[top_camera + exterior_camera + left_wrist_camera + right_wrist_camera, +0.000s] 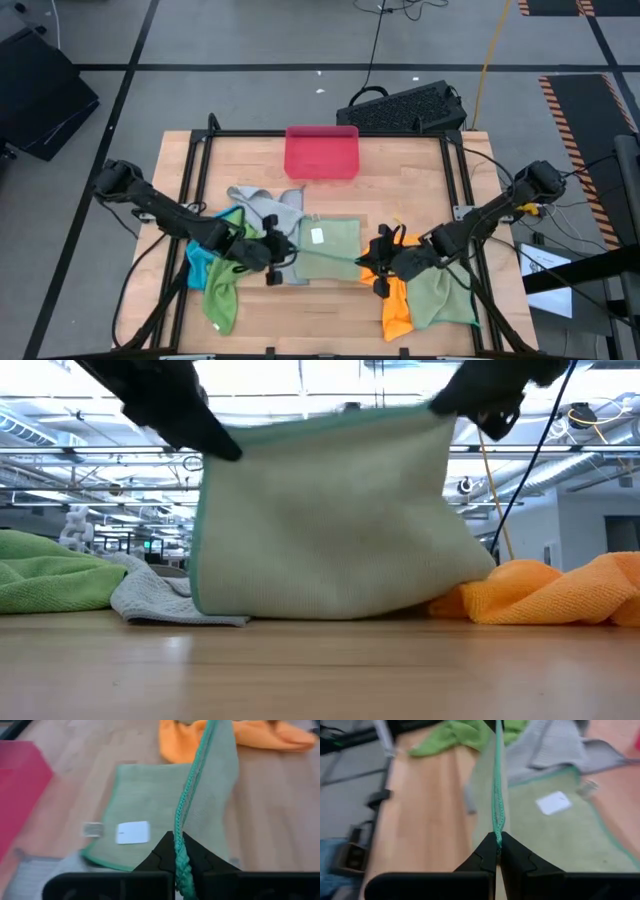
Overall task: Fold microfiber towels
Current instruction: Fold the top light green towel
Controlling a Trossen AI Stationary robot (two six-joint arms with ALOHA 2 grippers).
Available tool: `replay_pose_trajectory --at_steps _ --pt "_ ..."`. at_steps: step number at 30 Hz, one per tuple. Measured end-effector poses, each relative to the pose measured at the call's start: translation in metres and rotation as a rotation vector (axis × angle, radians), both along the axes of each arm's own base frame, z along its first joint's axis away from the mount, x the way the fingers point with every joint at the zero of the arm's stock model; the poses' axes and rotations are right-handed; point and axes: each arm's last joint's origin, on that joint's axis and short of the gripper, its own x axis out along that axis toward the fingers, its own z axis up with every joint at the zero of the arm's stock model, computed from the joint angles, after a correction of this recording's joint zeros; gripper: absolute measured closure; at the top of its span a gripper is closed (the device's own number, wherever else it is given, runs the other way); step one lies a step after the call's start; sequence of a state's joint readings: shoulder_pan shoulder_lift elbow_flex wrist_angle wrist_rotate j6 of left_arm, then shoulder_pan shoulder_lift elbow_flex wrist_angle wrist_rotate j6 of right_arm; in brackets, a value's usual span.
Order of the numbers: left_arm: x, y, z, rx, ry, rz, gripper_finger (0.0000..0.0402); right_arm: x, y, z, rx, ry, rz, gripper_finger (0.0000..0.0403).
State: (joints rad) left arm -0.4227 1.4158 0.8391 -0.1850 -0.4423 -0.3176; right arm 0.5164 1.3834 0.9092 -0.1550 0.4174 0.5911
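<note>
- The pale green towel [330,248] lies mid-bench, toward the near edge, with its near hem lifted off the wood; its far half is flat on the bench [420,170].
- The left claw [272,262] is clamped on one end of that raised hem, and the right claw [372,268] is clamped on the other end. The teal stitched edge runs taut between them.
- My reading: a grip at both ends of one hem keeps the cloth stretched and square, so the lifted half can be carried over the flat half for a clean first fold.
- In the low view the towel hangs like a curtain from the two claws, its lower part resting on the bench, which suits a fold only just started.
- The other towels are pushed aside, probably to leave room: grey [265,205] toward the far edge, blue [203,262] and bright green [222,295] toward the left edge, orange [395,305] and another pale green [440,298] toward the right edge.
- The pink tray [321,152] sits at the far edge.
- A white tag [132,832] is sewn on the towel; no writing on it can be read.
</note>
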Motion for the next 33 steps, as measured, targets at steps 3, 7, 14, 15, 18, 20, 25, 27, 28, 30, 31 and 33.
replay_pose_trajectory --at_steps 3,7,14,15,18,20,25,27,28,30,31,33 --pt "0.003 0.012 -0.001 0.013 0.017 0.037 0.0397 0.002 -0.011 -0.003 -0.023 0.040 -0.037 0.0399" --pt "0.007 0.024 -0.002 -0.014 0.041 0.045 0.0389 0.005 -0.022 -0.005 -0.043 0.068 -0.067 0.0399" --pt "0.007 0.024 -0.003 -0.056 0.057 -0.007 0.0397 0.007 -0.023 -0.005 -0.017 0.086 0.006 0.0399" --pt "0.007 0.023 -0.003 -0.056 0.058 -0.009 0.0396 0.007 -0.022 -0.005 0.002 0.084 0.028 0.0399" --pt "0.006 0.022 -0.003 -0.067 0.063 -0.003 0.0390 0.006 -0.015 -0.003 0.046 0.076 0.085 0.0399" --pt "0.007 0.023 -0.003 -0.071 0.063 0.003 0.0391 0.005 -0.013 -0.003 0.055 0.079 0.091 0.0399" --pt "0.007 0.021 -0.003 -0.107 0.061 -0.016 0.0397 0.005 -0.014 -0.004 0.076 0.083 0.052 0.0399" --pt "0.006 0.013 -0.002 -0.156 0.062 -0.067 0.0393 0.004 -0.010 -0.002 0.087 0.068 0.067 0.0399" --pt "0.004 0.007 -0.002 -0.175 0.058 -0.102 0.0391 0.004 -0.007 -0.002 0.090 0.060 0.080 0.0399" --pt "0.002 -0.006 0.001 -0.197 0.034 -0.168 0.0390 0.003 -0.001 0.001 0.118 0.039 0.127 0.0399" --pt "0.001 -0.011 0.002 -0.196 0.024 -0.194 0.0392 0.003 0.002 0.002 0.136 0.025 0.149 0.0399" --pt "-0.002 -0.017 0.002 -0.169 0.013 -0.205 0.0396 0.003 0.005 0.004 0.142 0.000 0.165 0.0399"
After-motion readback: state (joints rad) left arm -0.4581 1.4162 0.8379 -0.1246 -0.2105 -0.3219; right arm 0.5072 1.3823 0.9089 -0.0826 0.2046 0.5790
